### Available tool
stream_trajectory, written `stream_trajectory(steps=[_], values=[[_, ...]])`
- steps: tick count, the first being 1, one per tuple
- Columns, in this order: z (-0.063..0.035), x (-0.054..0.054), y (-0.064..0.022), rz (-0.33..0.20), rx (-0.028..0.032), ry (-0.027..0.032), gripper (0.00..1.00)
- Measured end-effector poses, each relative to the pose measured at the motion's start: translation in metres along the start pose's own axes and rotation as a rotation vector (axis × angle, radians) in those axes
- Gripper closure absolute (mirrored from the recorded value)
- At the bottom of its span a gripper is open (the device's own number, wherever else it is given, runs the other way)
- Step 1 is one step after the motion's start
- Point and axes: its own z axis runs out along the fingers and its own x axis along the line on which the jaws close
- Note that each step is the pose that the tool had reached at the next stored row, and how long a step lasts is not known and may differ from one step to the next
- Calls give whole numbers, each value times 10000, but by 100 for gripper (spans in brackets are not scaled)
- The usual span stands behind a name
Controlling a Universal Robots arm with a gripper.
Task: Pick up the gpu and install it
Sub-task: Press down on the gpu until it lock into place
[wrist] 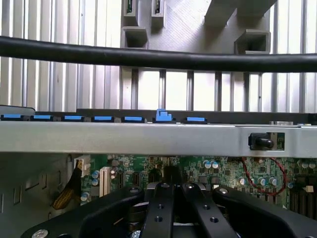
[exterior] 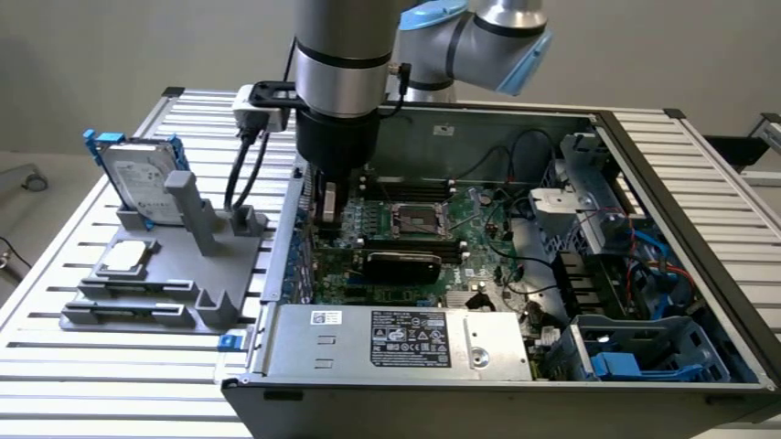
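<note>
Green board: the motherboard (exterior: 422, 229) lies in the open case (exterior: 683, 183), with the gripper (exterior: 327, 206) lowered over its edge toward the exterior view's left.
Gripper: the fingers (wrist: 159, 210) stand close together in the wrist view; they clamp nothing.
Gpu: it is not in the gripper; where it is I cannot tell.
Stand: the grey stand (exterior: 159, 274) outside the case holds the hard drive (exterior: 137, 178).
Risk, alignment: a card edge off the slot line can jam or bend under downward force.
Risk, fingers: the gripper fingers can catch the case wall (wrist: 148, 136).
Risk, cable: the black cable (wrist: 158, 58) near the wrist can snag.
</note>
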Motion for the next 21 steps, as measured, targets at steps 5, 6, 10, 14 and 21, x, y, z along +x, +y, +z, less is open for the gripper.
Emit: stream_trajectory(steps=[5,6,10,14,21], values=[[-29,4,10,0,-124,8,89],[-35,7,11,0,-145,13,89],[-56,16,13,6,-200,71,89],[-69,23,15,13,-276,144,89],[-76,27,18,16,-399,196,89]])
